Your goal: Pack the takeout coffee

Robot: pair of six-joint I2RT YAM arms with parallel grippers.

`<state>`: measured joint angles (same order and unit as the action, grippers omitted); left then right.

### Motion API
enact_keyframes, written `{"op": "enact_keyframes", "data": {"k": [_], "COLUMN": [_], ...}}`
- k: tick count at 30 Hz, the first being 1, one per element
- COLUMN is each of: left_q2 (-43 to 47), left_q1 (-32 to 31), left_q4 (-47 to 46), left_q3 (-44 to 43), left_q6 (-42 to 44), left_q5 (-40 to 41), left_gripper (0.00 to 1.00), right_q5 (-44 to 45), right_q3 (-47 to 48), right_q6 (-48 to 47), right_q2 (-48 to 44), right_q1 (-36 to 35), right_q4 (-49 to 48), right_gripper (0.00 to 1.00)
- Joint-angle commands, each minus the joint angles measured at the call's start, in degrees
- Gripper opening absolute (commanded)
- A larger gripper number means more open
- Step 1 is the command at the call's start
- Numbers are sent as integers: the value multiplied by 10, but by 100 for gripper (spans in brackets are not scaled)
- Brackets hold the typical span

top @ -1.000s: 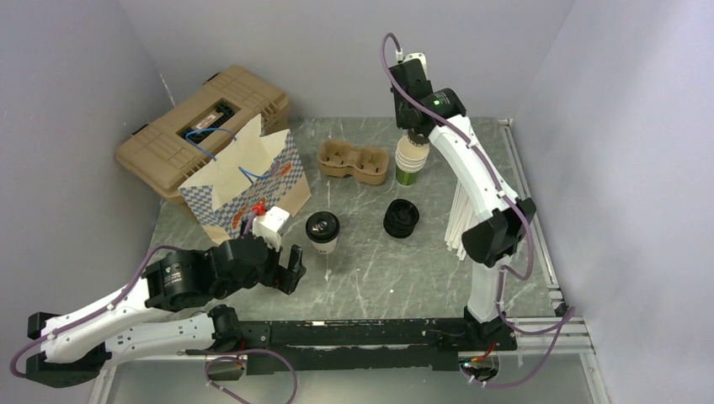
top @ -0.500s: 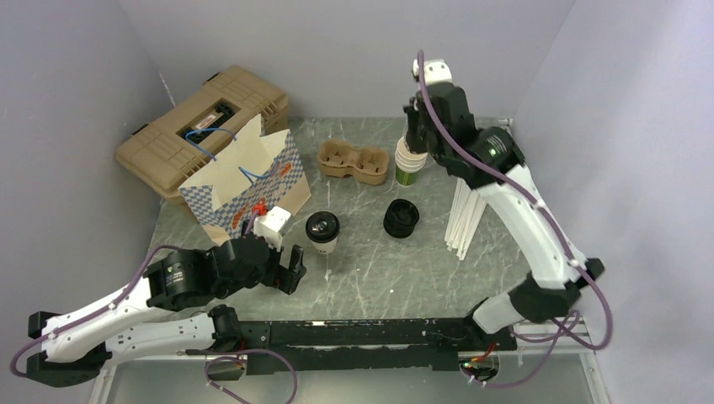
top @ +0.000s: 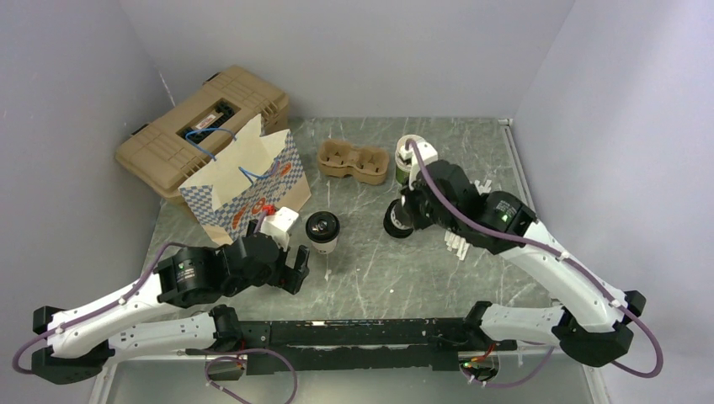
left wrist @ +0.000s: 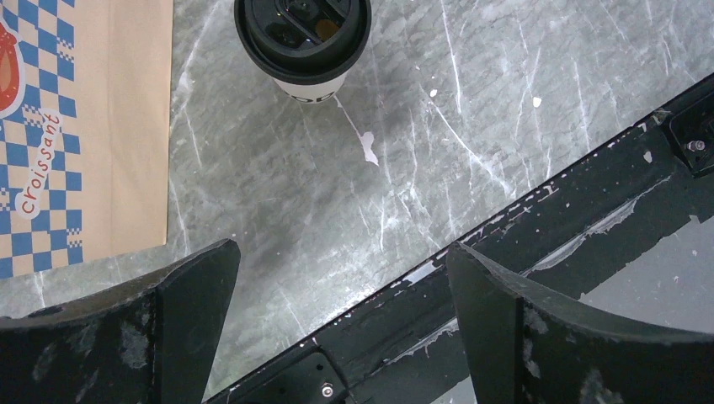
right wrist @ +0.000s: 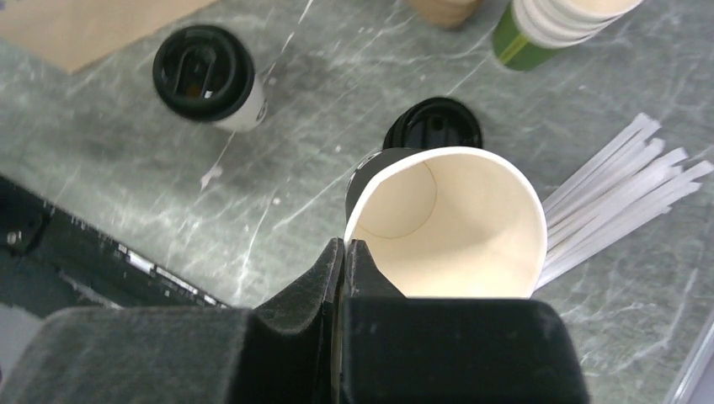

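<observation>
The takeout coffee (top: 322, 229), a pale cup with a black lid, stands upright mid-table; it also shows in the left wrist view (left wrist: 303, 42) and the right wrist view (right wrist: 206, 76). My left gripper (top: 295, 269) (left wrist: 341, 252) is open and empty, near-left of the coffee and apart from it. My right gripper (top: 412, 206) (right wrist: 345, 248) is shut on the rim of a lidless cream cup (right wrist: 446, 227). It holds the cup above the stack of black lids (right wrist: 434, 126). The checked paper bag (top: 244, 181) stands open left of the coffee.
A stack of lidless cups (top: 407, 164) and a cardboard cup carrier (top: 354, 162) stand at the back. White straws (right wrist: 623, 185) lie right of the lids. A tan toolbox (top: 202, 118) sits behind the bag. A black rail (left wrist: 547, 252) runs along the near edge.
My right arm has swung down from the cup stack at the back to the middle of the table, carrying a lidless cup. My left gripper has hardly moved.
</observation>
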<state>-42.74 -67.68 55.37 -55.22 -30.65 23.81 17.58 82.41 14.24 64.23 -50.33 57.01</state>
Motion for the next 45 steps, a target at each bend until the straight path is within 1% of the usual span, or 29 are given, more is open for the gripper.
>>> {"op": "enact_keyframes", "data": {"k": [1, 5, 12, 17, 22, 30, 43, 45], "left_q2": [2, -1, 3, 7, 7, 8, 21, 21], "left_q1": [1, 1, 1, 1, 0, 1, 1, 1], "left_q4": [-14, -13, -16, -17, -16, -13, -14, -14], "left_q3": [-4, -5, -4, -4, -4, -5, -4, -4], "left_q6": [5, 6, 9, 9, 9, 7, 7, 7], "left_q5": [-3, -4, -6, -6, -7, -4, -4, -4], "left_gripper": [99, 100, 99, 100, 99, 99, 99, 99], "right_q5": [-4, 4, 49, 58, 68, 72, 82, 82], "right_q3": [-43, -83, -142, -171, -179, -208, -211, -213], "right_q6": [35, 60, 96, 107, 122, 140, 159, 162], "right_q2": [-27, -32, -1, 24, 62, 101, 154, 156], "right_q1": [-40, -74, -139, -168, -189, -202, -218, -219], "right_q4": [-9, -17, -34, -74, -96, -142, -154, -155], "right_gripper": [0, 0, 0, 0, 0, 0, 0, 6]}}
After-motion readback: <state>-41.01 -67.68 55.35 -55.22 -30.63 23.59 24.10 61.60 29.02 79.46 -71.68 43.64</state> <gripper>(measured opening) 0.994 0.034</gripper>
